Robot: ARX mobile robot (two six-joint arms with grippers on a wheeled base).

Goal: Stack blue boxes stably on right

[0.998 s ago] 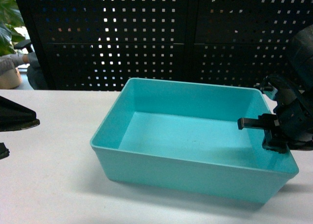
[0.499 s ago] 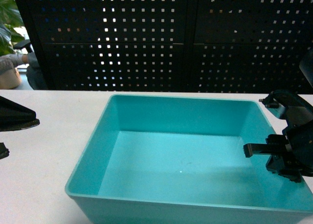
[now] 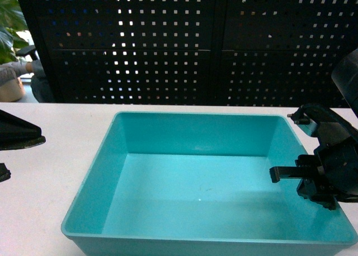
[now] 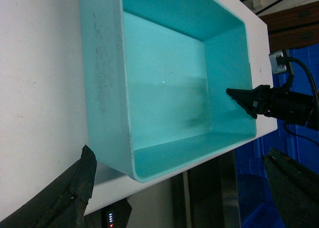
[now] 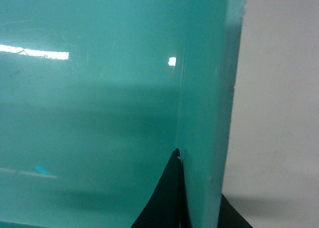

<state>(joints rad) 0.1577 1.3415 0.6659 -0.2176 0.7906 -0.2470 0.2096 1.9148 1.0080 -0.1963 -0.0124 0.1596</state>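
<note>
One blue box (image 3: 190, 183), a light turquoise open tub with nothing inside, fills the middle of the head view. My right gripper (image 3: 307, 180) is shut on its right wall, one finger inside and one outside. In the right wrist view, the dark fingers (image 5: 169, 198) pinch that wall (image 5: 209, 88) from both sides. In the left wrist view, the tub (image 4: 164, 78) has a corner near the table's edge, with the right gripper (image 4: 249, 101) on its far wall. My left gripper (image 4: 177, 156) is open and holds nothing, staying apart at the left (image 3: 8, 152).
The white table (image 3: 56, 127) runs left and right of the tub. A black perforated panel (image 3: 168, 43) stands behind it, and a plant (image 3: 8, 21) is at the far left. Dark blue crates (image 4: 294, 88) sit beyond the table's edge, lower down.
The tub, held by my right gripper, has come nearer the head camera and turned from skewed to square. The left arm has not moved.
</note>
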